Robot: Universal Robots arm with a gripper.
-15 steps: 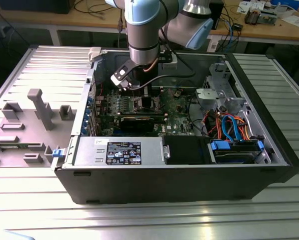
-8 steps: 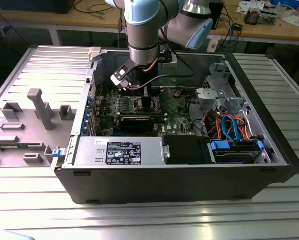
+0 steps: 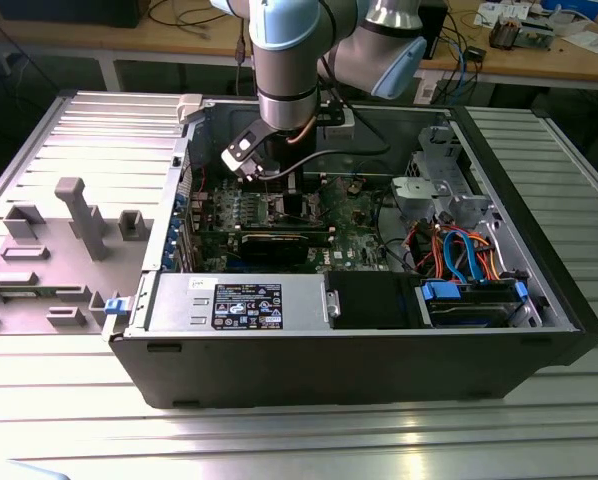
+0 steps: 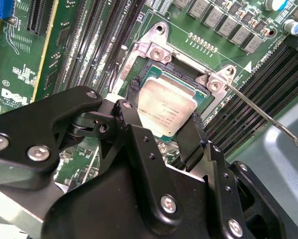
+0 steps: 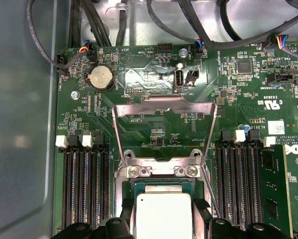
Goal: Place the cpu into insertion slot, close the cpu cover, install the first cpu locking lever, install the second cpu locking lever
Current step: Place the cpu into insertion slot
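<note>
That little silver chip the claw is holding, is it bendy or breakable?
Probably stiff: the cpu has a flat metal top. Likely light, being thin and small. Its smooth top looks slippery, so the fingers pinch its edges.

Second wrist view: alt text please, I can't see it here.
The gripper clasps two opposite edges of the cpu, which sits in the insertion slot on the green motherboard. Long black memory slots flank the socket.

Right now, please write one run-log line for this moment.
gripper: at cpu | cpu: at insertion slot | cpu cover: open
</note>
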